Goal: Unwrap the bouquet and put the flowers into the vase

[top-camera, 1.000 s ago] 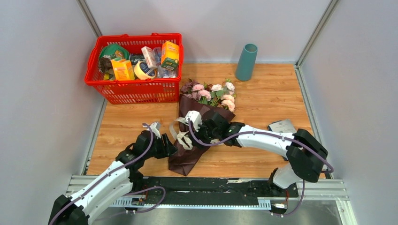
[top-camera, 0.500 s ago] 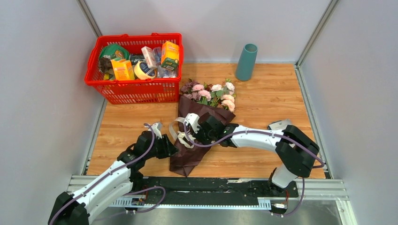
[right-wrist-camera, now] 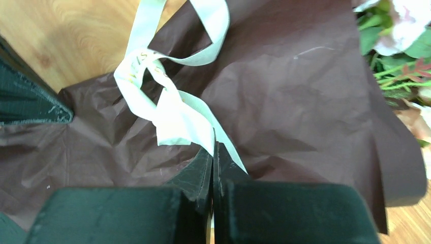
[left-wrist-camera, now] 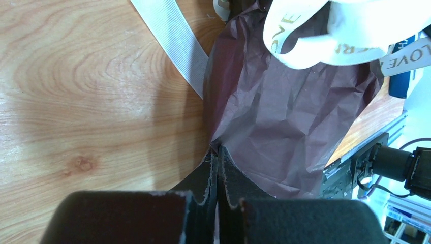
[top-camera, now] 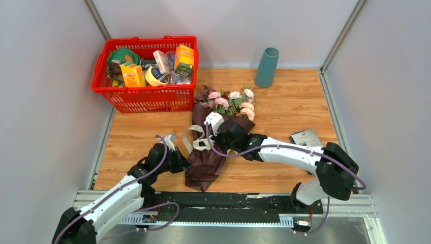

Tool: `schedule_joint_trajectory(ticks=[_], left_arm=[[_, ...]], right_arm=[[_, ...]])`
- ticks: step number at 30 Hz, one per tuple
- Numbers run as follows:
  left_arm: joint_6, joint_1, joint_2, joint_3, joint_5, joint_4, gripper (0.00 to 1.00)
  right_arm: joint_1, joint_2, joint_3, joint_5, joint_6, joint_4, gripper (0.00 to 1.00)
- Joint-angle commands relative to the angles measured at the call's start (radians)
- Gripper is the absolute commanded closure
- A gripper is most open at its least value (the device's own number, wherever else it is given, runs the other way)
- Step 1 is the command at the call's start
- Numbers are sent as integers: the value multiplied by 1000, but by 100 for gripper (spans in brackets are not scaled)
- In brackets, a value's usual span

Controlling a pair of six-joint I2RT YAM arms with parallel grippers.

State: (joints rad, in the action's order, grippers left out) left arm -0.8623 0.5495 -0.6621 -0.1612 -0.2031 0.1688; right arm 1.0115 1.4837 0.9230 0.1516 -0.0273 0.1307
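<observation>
Across the lying bouquet (top-camera: 206, 165), both claws have just closed: left gripper (left-wrist-camera: 218, 152) pinches the paper (left-wrist-camera: 284, 117) edge, right gripper (right-wrist-camera: 213, 147) the ribbon (right-wrist-camera: 173, 117), so untying can begin.

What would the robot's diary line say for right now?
left hand: shut on burgundy paper | right hand: shut on cream ribbon | flowers: wrapped | vase: upright

Table top (top-camera: 295, 101): light wood-grain laminate, warm orange-brown, grain running left to right. A small dark knot (left-wrist-camera: 81, 163) shows in the left wrist view.
Back wall (top-camera: 228, 25), left wall (top-camera: 40, 101), right wall (top-camera: 391, 101): plain pale grey panels, matte.
Corner posts (top-camera: 96, 20): silver metal, one at each back corner.
Near edge: black plate (top-camera: 244, 201) on a silver slotted rail (top-camera: 350, 207).
Light: even, overhead, soft shadows.
</observation>
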Motion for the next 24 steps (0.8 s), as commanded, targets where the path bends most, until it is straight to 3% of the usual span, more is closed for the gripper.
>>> schedule_joint_trajectory(ticks=[1, 5, 12, 18, 24], left_arm=[[-23, 3, 21, -12, 36, 14, 100], [-24, 1, 25, -21, 71, 60, 100], [-37, 1, 27, -31, 87, 98, 100], [-49, 1, 36, -32, 87, 110, 100], [-64, 1, 71, -26, 90, 126, 100]], right_arm=[[4, -71, 16, 179, 142, -40, 100], [2, -126, -4, 452, 242, -39, 100], [1, -237, -102, 793, 441, -54, 96], [-7, -221, -161, 1025, 449, -121, 87], [-33, -223, -206, 1177, 532, -105, 69]])
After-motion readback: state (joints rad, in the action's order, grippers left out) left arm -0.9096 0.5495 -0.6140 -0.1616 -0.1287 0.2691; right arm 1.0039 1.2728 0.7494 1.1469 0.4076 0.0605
